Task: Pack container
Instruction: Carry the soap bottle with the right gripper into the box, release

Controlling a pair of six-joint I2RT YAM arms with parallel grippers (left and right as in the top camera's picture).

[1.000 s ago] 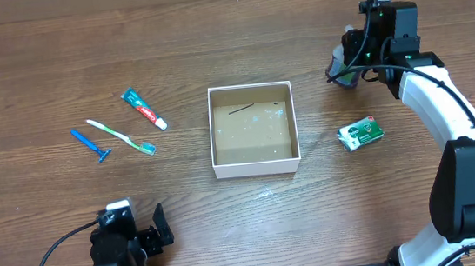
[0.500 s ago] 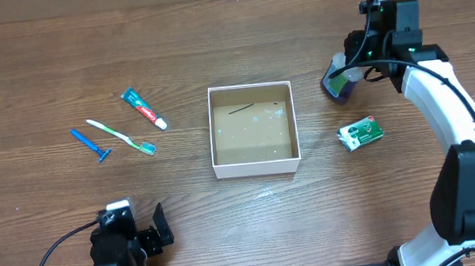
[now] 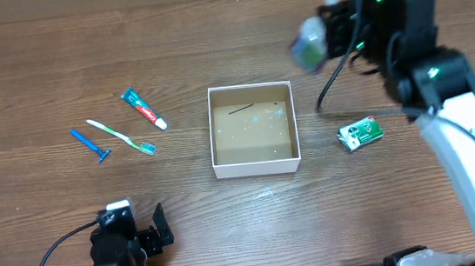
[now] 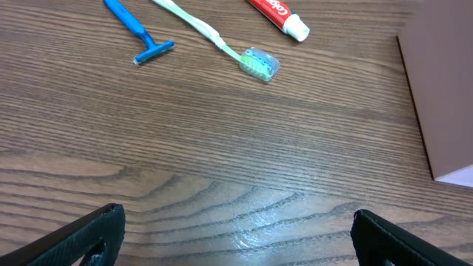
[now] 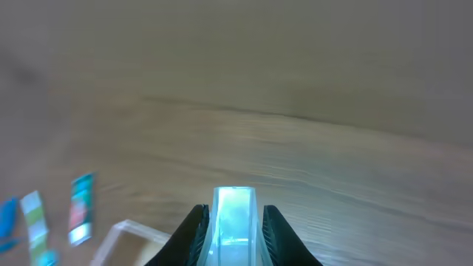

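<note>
White lettering beginning "Co" can be made out on the red toothpaste tube (image 4: 279, 10) in the left wrist view; the rest is cut off. Print on the green-and-white packet (image 3: 361, 132) cannot be read.

site: robot lab tabletop | cues: wood-grain table (image 3: 31, 74); cabled white arm (image 3: 465, 137)

Razor (image 3: 90, 144), toothbrush (image 3: 121, 136), toothpaste (image 3: 143, 108) left of container (image 3: 256, 165); packet (image 3: 361, 132) right; bottle (image 3: 307, 46) in right gripper (image 5: 233, 212).
</note>
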